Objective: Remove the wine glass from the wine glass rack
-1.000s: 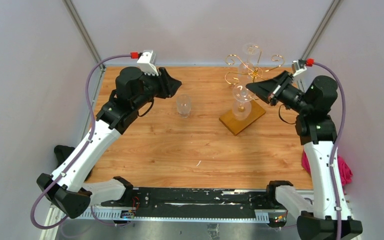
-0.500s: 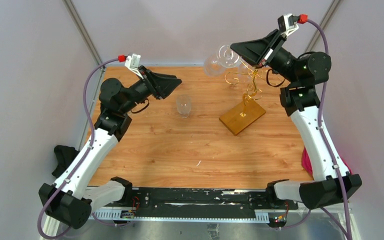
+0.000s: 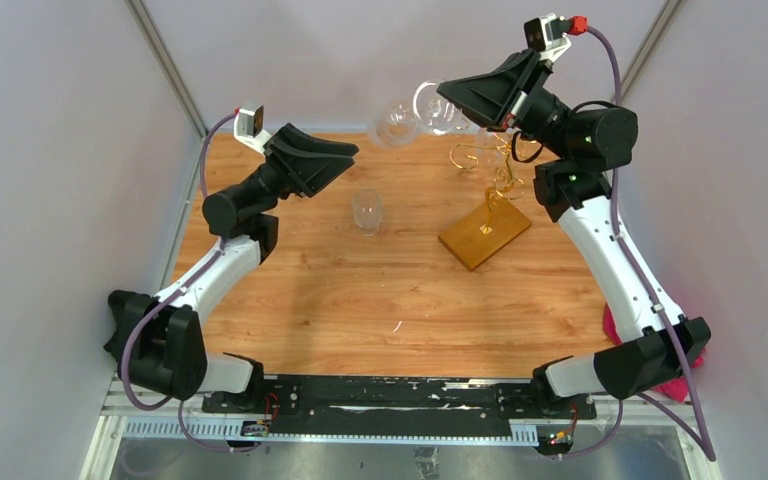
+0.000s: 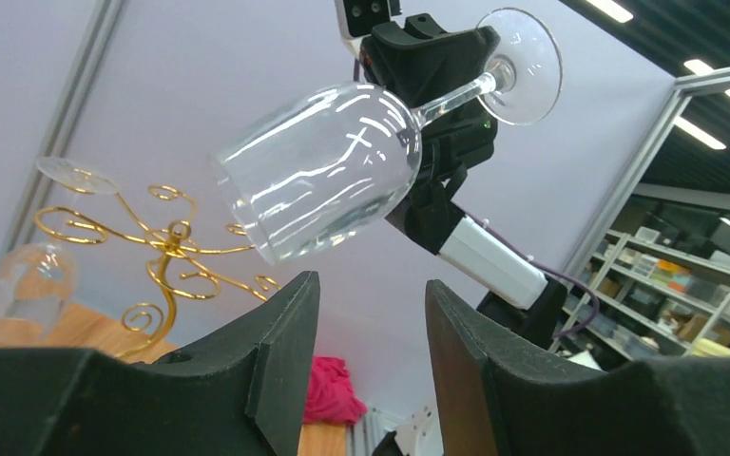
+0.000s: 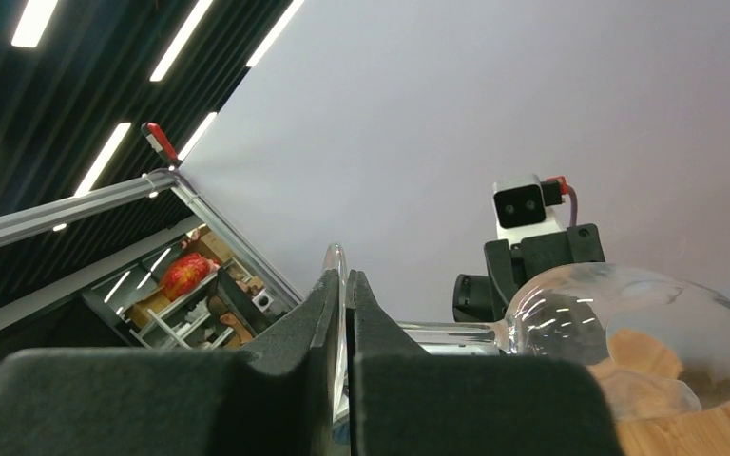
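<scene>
My right gripper (image 3: 448, 100) is shut on the round foot of a clear wine glass (image 3: 398, 122) and holds it sideways in the air, up and left of the wine glass rack (image 3: 484, 236). In the right wrist view the pads (image 5: 328, 304) pinch the foot edge-on, and the bowl (image 5: 627, 342) points away. The left gripper (image 3: 346, 160) is open, raised, and points at the glass. In the left wrist view the bowl (image 4: 318, 185) hangs just above the open left gripper (image 4: 371, 285), apart from it. The gold wire rack (image 4: 173, 249) still carries another glass (image 4: 27, 285).
A second clear glass (image 3: 366, 211) stands upright on the wooden table (image 3: 360, 300), left of the rack's amber base. A pink cloth (image 3: 692, 342) lies off the table's right edge. Grey walls and metal posts close the back corners.
The right arm has lifted the glass off the rack and carried it up and to the left. The left arm has risen towards it, its jaws a little wider.
</scene>
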Tool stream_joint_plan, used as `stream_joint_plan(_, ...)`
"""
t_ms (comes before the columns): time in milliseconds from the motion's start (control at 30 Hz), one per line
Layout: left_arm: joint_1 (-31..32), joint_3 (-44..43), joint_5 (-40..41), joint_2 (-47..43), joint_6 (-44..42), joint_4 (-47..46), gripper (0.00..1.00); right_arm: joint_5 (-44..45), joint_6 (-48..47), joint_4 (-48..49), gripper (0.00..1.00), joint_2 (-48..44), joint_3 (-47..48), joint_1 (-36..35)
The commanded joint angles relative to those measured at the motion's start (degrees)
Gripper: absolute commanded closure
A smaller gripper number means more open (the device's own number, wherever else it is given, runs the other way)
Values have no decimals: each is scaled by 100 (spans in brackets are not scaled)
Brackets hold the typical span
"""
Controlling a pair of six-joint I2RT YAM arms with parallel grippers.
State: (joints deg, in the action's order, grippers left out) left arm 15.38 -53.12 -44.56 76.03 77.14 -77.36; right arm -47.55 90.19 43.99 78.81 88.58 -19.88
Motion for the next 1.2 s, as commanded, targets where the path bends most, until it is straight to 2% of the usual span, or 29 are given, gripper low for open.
stream_joint_plan(0, -110, 147, -177, 14, 653, -1292, 50, 51, 16, 562, 100, -262, 234, -75)
stream_joint_plan(167, -173, 82, -142, 112, 674, -1292, 50, 22, -177, 299, 100, -376, 222, -180)
stream_joint_plan(733, -175, -66, -26, 353, 744, -1295, 51, 128, -343, 284, 100, -108, 69, -935)
stream_joint_plan(1167, -167, -57, -172, -731, 896, -1295, 53, 342, 891, 2789, 100, 839, -396, -1075)
